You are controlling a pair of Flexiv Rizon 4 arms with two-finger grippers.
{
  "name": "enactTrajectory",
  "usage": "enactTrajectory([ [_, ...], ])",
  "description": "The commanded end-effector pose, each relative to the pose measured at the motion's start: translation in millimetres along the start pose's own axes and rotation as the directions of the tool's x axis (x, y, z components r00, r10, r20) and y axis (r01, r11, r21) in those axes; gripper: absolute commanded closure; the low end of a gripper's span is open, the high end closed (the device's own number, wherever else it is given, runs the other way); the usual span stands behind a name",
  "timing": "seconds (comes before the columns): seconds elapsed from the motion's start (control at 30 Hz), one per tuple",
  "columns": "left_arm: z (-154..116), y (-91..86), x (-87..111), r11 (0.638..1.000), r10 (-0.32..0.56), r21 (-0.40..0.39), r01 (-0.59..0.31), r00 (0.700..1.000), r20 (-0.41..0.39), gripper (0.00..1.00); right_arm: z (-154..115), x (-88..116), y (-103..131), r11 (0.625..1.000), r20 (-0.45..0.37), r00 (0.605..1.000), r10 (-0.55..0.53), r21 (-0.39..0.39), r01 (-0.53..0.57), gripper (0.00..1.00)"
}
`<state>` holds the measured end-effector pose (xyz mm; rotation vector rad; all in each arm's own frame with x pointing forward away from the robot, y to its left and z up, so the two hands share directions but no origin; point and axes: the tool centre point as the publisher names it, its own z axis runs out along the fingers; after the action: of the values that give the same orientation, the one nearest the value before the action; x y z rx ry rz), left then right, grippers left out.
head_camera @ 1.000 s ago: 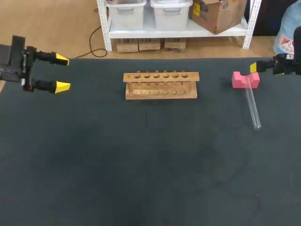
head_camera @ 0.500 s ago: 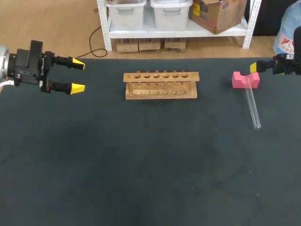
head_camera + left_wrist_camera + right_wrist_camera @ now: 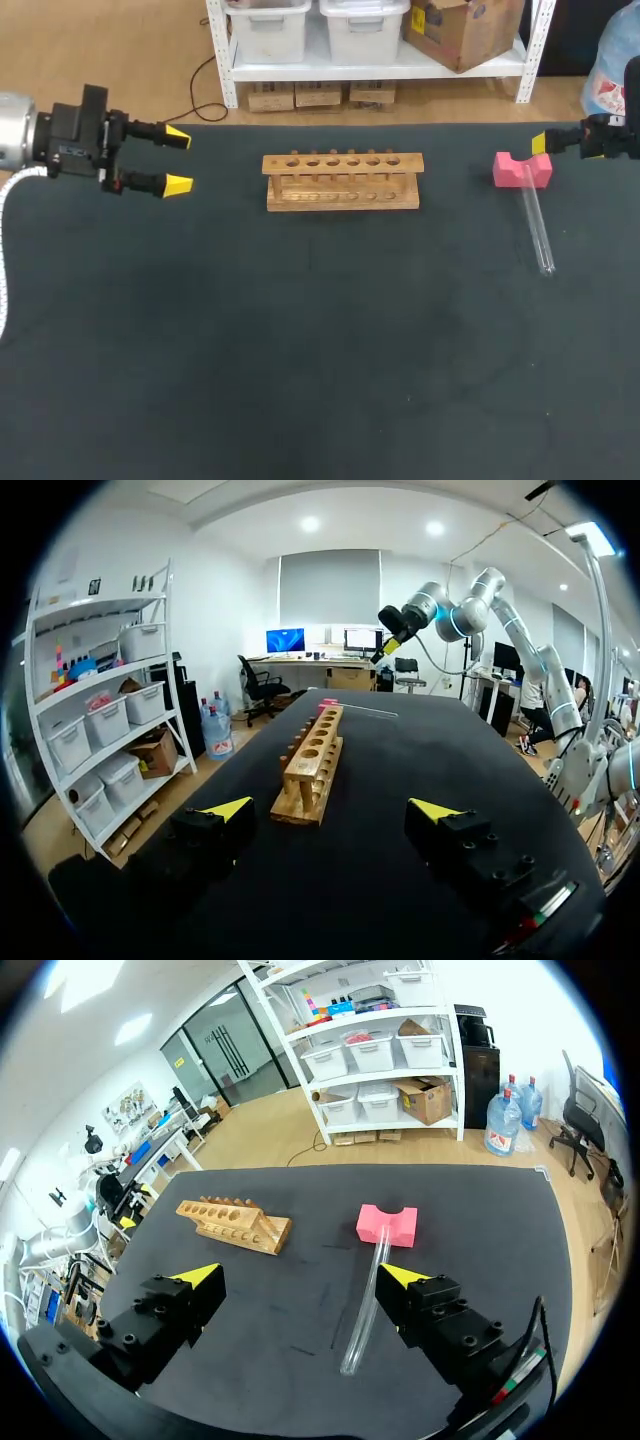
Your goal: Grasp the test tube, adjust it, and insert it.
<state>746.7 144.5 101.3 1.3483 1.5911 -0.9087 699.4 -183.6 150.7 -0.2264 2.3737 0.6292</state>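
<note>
A clear test tube (image 3: 536,225) lies on the black table at the right, its far end resting in a pink notched block (image 3: 522,170). The wooden rack (image 3: 342,180) with a row of holes stands at the table's middle back. My left gripper (image 3: 178,160) is open, level, left of the rack and pointing at it; from the left wrist the rack (image 3: 313,765) lies ahead of the open left gripper (image 3: 332,810). My right gripper (image 3: 545,143) hovers just right of the pink block. From the right wrist the right gripper (image 3: 300,1276) is open, the tube (image 3: 365,1310) below and ahead near one finger.
The pink block (image 3: 387,1225) and the rack (image 3: 233,1223) also show from the right wrist. The black table top (image 3: 300,340) stretches wide in front of the rack. The table's back edge runs just behind the rack and the block.
My left arm has moved right, toward the rack, with its gripper still open. The right arm, tube, block and rack have not moved.
</note>
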Motion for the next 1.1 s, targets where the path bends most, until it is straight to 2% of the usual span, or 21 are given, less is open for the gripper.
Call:
enactTrajectory([
  [0.03, 0, 1.2, 0.1, 1.000, 0.000, 0.002, 0.000, 1.000, 0.000, 0.00, 0, 0, -1, 1.000, -0.001, 1.000, -0.001, -0.003, 0.001, 0.00],
  [0.3, 0, 1.2, 0.1, 1.000, 0.000, 0.002, 0.000, 1.000, 0.000, 0.00, 0, 0, -1, 1.000, -0.001, 1.000, -0.001, -0.003, 0.001, 0.00],
  [0.53, 0, 1.2, 0.1, 1.000, 0.000, 0.002, 0.000, 1.000, 0.000, 0.00, 14, 6, 9, 0.976, 0.061, 0.996, -0.067, 0.213, 0.053, 0.00],
  [0.63, 0, 1.2, 0.1, 1.000, 0.000, 0.002, 0.000, 1.000, 0.000, 0.00, 18, 8, 11, 0.943, 0.095, 0.989, -0.113, 0.324, 0.077, 0.00],
  [0.7, 0, 1.2, 0.1, 1.000, 0.000, 0.002, 0.000, 1.000, 0.000, 0.00, 21, 9, 11, 0.934, 0.122, 0.987, -0.102, 0.354, 0.053, 0.00],
  [0.83, 0, 1.2, 0.1, 1.000, 0.000, 0.002, 0.000, 1.000, 0.000, 0.00, 27, 11, 8, 0.892, 0.143, 0.983, -0.115, 0.449, 0.039, 0.00],
  [0.97, 0, 1.2, 0.1, 1.000, 0.000, 0.002, 0.000, 1.000, 0.000, 0.00, 30, 11, 3, 0.854, 0.141, 0.981, -0.131, 0.519, 0.040, 0.00],
  [1.1, 0, 1.2, 0.1, 1.000, 0.000, 0.002, 0.000, 1.000, 0.000, 0.00, 35, 12, -4, 0.783, 0.110, 0.978, -0.176, 0.617, 0.071, 0.00],
])
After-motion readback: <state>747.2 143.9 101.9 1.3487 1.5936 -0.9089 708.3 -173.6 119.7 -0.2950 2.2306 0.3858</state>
